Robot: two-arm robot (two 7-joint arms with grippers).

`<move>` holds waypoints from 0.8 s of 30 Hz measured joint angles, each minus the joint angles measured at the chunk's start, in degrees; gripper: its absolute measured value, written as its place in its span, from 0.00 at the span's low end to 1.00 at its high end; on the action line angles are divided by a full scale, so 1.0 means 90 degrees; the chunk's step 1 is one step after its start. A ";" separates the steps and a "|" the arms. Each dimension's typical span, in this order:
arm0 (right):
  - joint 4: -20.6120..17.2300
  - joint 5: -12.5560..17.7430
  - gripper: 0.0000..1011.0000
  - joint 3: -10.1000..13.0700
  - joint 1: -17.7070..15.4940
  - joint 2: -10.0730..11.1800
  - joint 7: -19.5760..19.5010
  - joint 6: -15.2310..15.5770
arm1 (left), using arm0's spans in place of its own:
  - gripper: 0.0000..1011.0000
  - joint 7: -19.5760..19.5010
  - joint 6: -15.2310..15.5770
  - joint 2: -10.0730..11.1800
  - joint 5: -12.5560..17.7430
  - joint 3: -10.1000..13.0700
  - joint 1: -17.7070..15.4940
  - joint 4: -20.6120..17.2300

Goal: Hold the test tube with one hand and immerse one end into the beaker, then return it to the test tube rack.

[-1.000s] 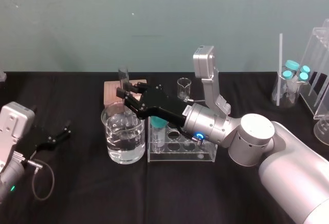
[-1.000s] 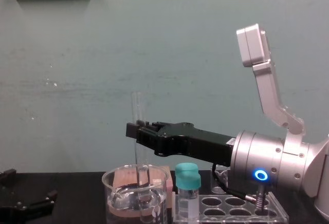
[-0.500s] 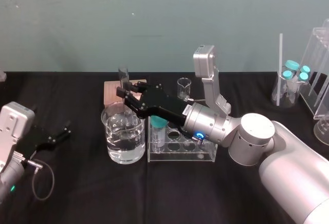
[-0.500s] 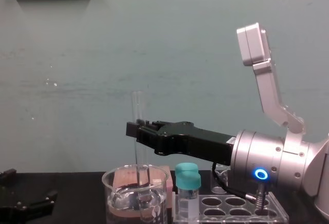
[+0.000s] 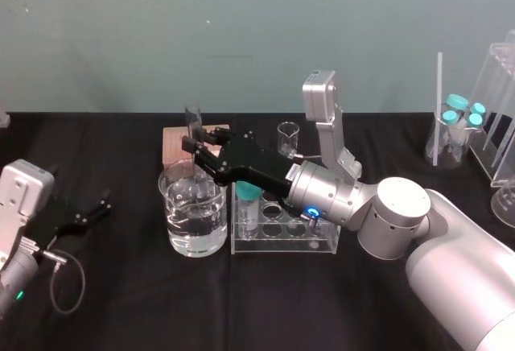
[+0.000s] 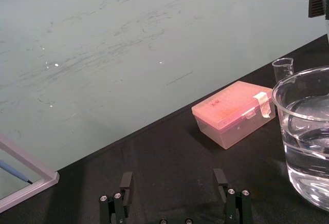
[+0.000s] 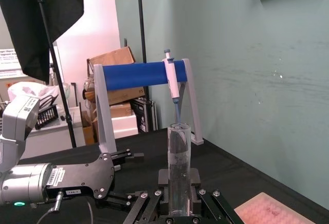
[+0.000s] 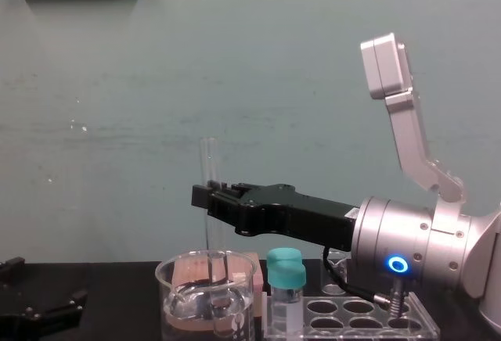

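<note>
My right gripper (image 5: 196,151) is shut on the test tube (image 8: 209,161), a long clear tube held upright over the beaker (image 5: 193,220). In the chest view the tube's lower end reaches down inside the beaker (image 8: 176,298), into the water. The right wrist view shows the test tube (image 7: 179,167) standing between the black fingers (image 7: 154,207). The clear test tube rack (image 5: 322,242) stands just right of the beaker, under my right forearm. My left gripper (image 5: 90,212) rests open on the table at the far left, apart from everything.
A pink box (image 5: 179,143) lies behind the beaker, a tiny beaker (image 5: 287,138) farther right. A teal-capped vial (image 8: 286,282) stands in the rack's left end. A flask of teal-capped vials (image 5: 457,130) and a clear stand (image 5: 499,117) sit at the far right.
The right gripper and test tube have stayed still over the beaker. The left arm has not moved.
</note>
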 joint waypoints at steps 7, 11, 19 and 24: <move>-0.0013 0.0000 0.22 -0.0001 -0.0005 0.0003 -0.0005 0.0000 | 0.99 0.0000 0.0000 0.0000 0.0000 0.0000 0.0000 0.0000; -0.0013 0.0000 0.22 -0.0002 -0.0006 0.0001 -0.0006 0.0000 | 0.99 0.0000 0.0000 0.0000 0.0000 0.0000 0.0000 0.0000; -0.0044 -0.0001 0.22 -0.0011 -0.0024 0.0008 -0.0019 0.0006 | 0.99 0.0000 0.0000 0.0000 0.0000 0.0000 0.0000 0.0000; -0.0052 -0.0003 0.22 -0.0011 -0.0028 0.0014 -0.0023 0.0006 | 0.99 0.0000 0.0000 0.0000 0.0000 0.0000 0.0000 0.0000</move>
